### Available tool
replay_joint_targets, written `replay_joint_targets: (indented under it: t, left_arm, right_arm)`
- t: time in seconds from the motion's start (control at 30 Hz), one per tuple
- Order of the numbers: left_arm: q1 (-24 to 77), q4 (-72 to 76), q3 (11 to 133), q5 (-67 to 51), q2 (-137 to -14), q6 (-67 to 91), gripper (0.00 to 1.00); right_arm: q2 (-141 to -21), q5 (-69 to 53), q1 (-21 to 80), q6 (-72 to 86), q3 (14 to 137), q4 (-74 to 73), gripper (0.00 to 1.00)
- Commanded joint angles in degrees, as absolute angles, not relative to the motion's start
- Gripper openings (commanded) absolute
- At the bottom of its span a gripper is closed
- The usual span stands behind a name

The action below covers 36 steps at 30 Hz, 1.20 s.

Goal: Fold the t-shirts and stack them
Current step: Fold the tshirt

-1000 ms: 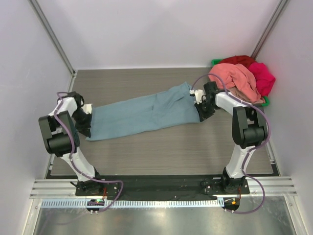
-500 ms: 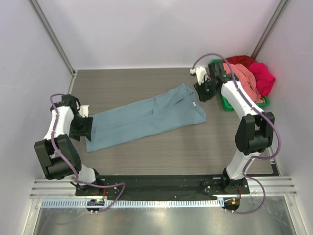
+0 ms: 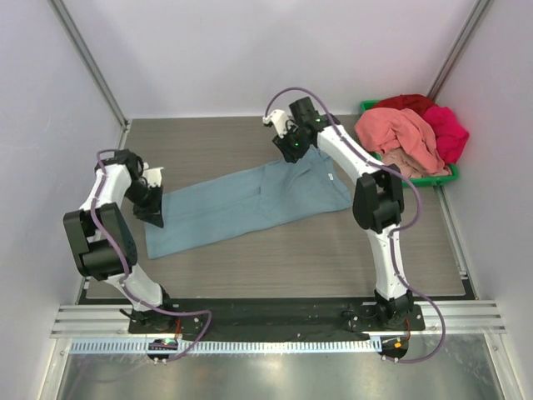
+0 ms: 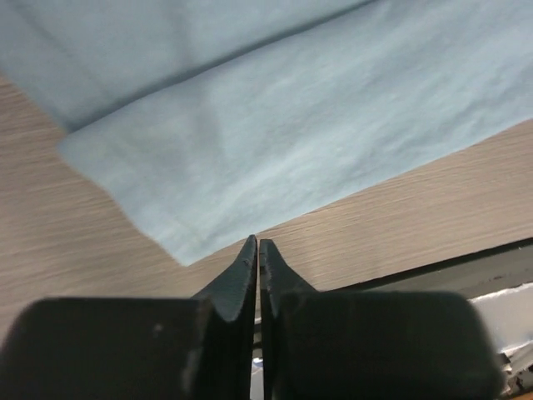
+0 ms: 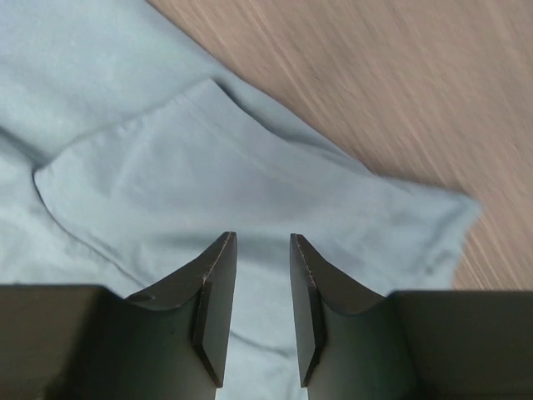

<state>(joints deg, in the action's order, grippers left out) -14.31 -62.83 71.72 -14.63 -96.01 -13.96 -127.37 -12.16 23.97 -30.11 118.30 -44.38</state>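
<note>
Top view: the blue-grey t-shirt [image 3: 250, 204] lies flat on the table [image 3: 291, 258] as a long, narrow band, running at a slant from near the left edge toward the far right corner. Its wider end lies nearer that corner. The left gripper [image 3: 155, 214] is at the band's left end — in the left wrist view, the left gripper [image 4: 258, 248] has its fingers pressed together with nothing between them. Its tips sit over bare wood just beside a hem corner of the blue-grey t-shirt [image 4: 275, 125].

The right gripper [image 3: 291, 148] is at the far edge of the band's wider end. In the right wrist view, the right gripper [image 5: 262, 243] has its jaws a narrow gap apart and holds nothing — below them lies a folded sleeve flap of the blue-grey t-shirt [image 5: 208, 167].

In the far right corner, a green bin [image 3: 370, 106] carries a heap: a salmon-pink t-shirt [image 3: 400, 133] in front, a magenta t-shirt [image 3: 450, 133] to its right and a red t-shirt [image 3: 408, 102] behind.
</note>
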Motion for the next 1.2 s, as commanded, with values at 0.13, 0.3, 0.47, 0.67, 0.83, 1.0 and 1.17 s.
replay_joint_targets:
  t: [0.13,0.3,0.47,0.67,0.83,1.0,1.17]
  left_arm:
    - [-12.48,-60.91,69.7,-18.9,-97.81,-12.83,0.0]
    - [-11.86,-59.07,68.21,-18.37,-100.72,-11.08,0.0]
    - [-11.78,-58.18,67.5,-17.84,-102.3,-10.99,0.0]
    - [-11.51,-58.53,67.67,-17.49,-102.83,-10.9,0.01]
    - [-11.16,-58.62,67.76,-17.05,-103.18,-10.9,0.02]
    - [-10.81,-58.62,68.11,-16.7,-103.8,-10.81,0.02]
    - [-10.55,-58.71,68.47,-16.17,-104.67,-10.81,0.03]
  right_arm:
    - [-134.38,-13.62,27.42,-27.51,130.16,-44.47,0.35]
    - [-135.96,-14.06,29.53,-27.16,130.43,-43.77,0.36]
    - [-138.25,-14.15,30.23,-26.19,131.04,-42.81,0.4]
    - [-141.5,-13.89,30.5,-25.4,133.24,-42.1,0.43]
    - [-143.0,-13.45,30.5,-25.22,134.29,-41.57,0.45]
    - [-144.31,-13.27,30.5,-25.14,135.0,-40.78,0.45]
    - [-145.46,-13.36,30.5,-24.7,135.7,-40.6,0.4]
